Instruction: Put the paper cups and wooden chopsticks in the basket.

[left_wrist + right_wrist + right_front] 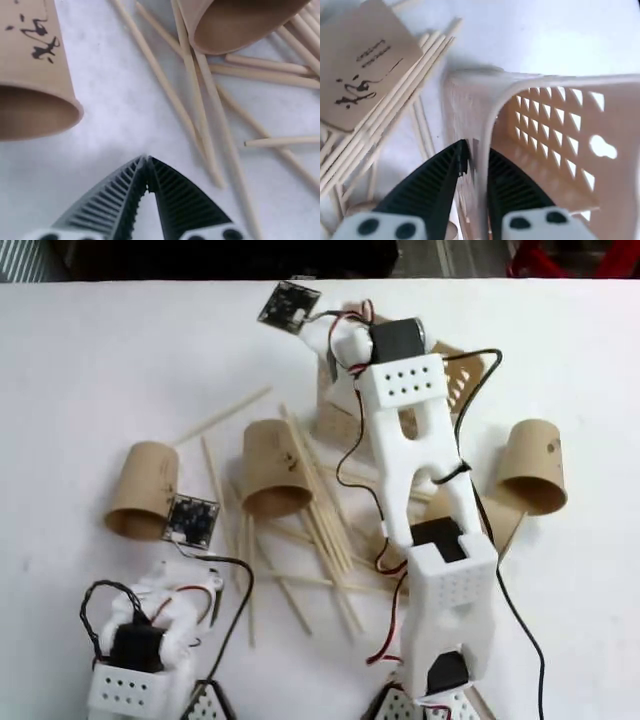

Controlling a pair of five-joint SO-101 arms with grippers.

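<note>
Half the basket (466, 375) behind the right arm (408, 440), wall pinched in right pincer (476, 152); left pincer (146, 162) pressed together.

my fingers (430, 192) are ribbed matt plastic. the basket (487, 97) is smooth plastic; cups (30, 75) matt paper, chopsticks (265, 76) bare wood.

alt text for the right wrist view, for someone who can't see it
The right gripper pinches the wall of a beige lattice basket, one jaw on each side. Beside it, a paper cup lies on its side among wooden chopsticks on the white table.
</note>
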